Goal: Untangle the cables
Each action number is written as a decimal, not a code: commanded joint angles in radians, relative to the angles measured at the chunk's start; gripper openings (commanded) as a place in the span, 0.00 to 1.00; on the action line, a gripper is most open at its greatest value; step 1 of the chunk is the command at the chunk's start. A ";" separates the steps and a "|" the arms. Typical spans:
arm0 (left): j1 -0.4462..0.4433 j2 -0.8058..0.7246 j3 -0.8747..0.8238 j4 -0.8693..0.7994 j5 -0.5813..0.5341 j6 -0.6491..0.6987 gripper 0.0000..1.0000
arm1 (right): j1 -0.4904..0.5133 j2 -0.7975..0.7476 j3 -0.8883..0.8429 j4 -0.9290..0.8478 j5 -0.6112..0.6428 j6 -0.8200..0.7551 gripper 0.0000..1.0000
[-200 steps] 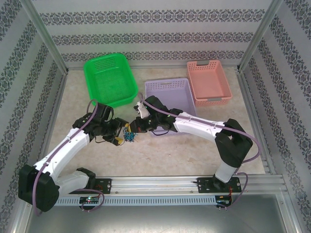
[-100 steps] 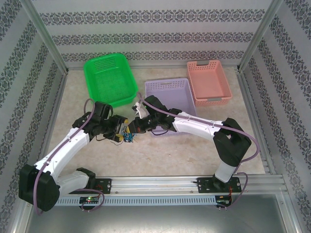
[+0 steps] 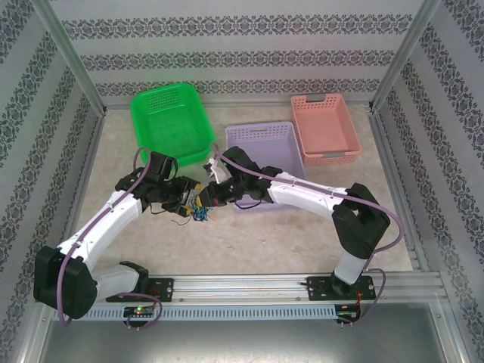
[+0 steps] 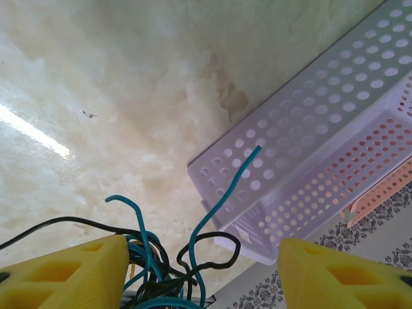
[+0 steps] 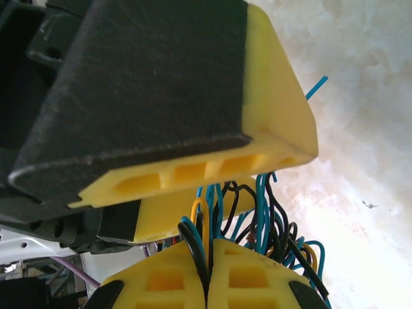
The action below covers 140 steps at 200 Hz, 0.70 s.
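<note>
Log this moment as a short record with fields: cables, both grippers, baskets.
cables: one small tangle of cables with black, teal and yellow strands, between the two grippers, near the purple basket's front corner
right gripper: jaws shut, pinching black and yellow strands
left gripper: jaws wide apart, strands lying between them, closer to one finger
baskets: green basket, purple basket and pink basket on the far half of the table
</note>
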 commanded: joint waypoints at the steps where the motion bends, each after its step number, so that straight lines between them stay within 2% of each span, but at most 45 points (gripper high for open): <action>1: -0.012 0.023 -0.004 0.039 0.045 -0.004 0.57 | 0.013 0.020 0.038 0.001 -0.031 -0.028 0.00; 8: -0.018 0.025 -0.003 0.057 0.042 -0.011 0.48 | 0.013 0.021 0.038 -0.005 -0.032 -0.031 0.00; 15: -0.023 0.024 0.000 0.068 0.035 -0.018 0.33 | 0.013 0.021 0.037 -0.015 -0.028 -0.036 0.00; 21: -0.024 0.020 0.004 0.069 0.025 -0.022 0.14 | 0.011 0.017 0.032 -0.026 -0.020 -0.040 0.00; 29: -0.026 0.014 0.012 0.060 0.010 -0.023 0.00 | 0.005 0.006 0.019 -0.029 -0.009 -0.043 0.03; 51: -0.024 -0.005 0.028 0.059 -0.024 -0.014 0.00 | -0.033 -0.074 -0.056 -0.016 0.031 -0.010 0.35; 70: -0.024 -0.004 0.046 0.023 -0.045 0.017 0.00 | -0.078 -0.199 -0.139 -0.042 0.093 0.042 0.45; 82: -0.025 -0.002 0.048 0.003 -0.055 0.032 0.00 | -0.113 -0.276 -0.184 -0.127 0.152 0.090 0.46; 105: -0.027 -0.007 0.035 -0.001 -0.065 0.039 0.00 | -0.179 -0.398 -0.285 -0.327 0.228 0.166 0.38; 127: -0.028 0.005 0.038 -0.001 -0.056 0.052 0.00 | -0.199 -0.471 -0.351 -0.535 0.317 0.154 0.30; 140: -0.032 0.015 0.050 -0.008 -0.053 0.063 0.00 | -0.210 -0.497 -0.408 -0.568 0.344 0.153 0.29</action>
